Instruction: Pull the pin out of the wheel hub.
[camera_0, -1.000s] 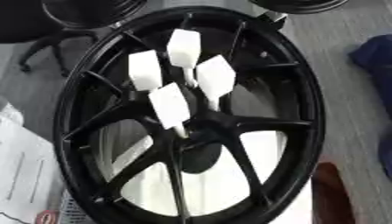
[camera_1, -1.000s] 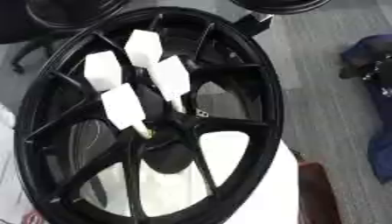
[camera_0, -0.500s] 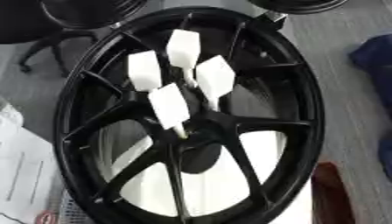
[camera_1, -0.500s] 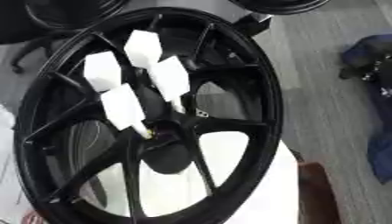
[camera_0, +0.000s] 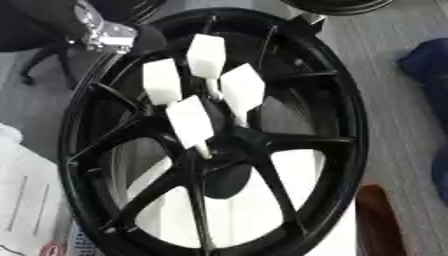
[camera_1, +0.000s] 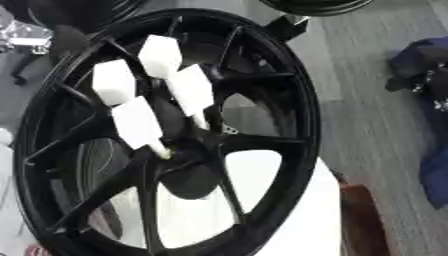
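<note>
A black spoked wheel hub (camera_0: 337, 150) lies on a white table. Several white block-headed pins stand in its centre: one at the top (camera_0: 206, 55), one at the left (camera_0: 162, 81), one at the right (camera_0: 242, 89) and the nearest (camera_0: 190, 120). My left hand (camera_0: 114, 34) shows as a black and silver shape at the upper left, over the rim. It sits apart from the pins, left of the top one. Nothing touches the pins. My right hand shows at the far right of the right view.
Papers (camera_0: 22, 200) lie on the table left of the wheel. A brown object (camera_0: 378, 220) sits at the lower right by the table edge. Grey floor lies beyond, with a chair base (camera_0: 35, 70), blue cloth (camera_0: 429, 65) and another dark wheel (camera_0: 337, 5).
My left arm has come into view at the upper left, over the wheel's rim. The pins and the wheel have not moved.
</note>
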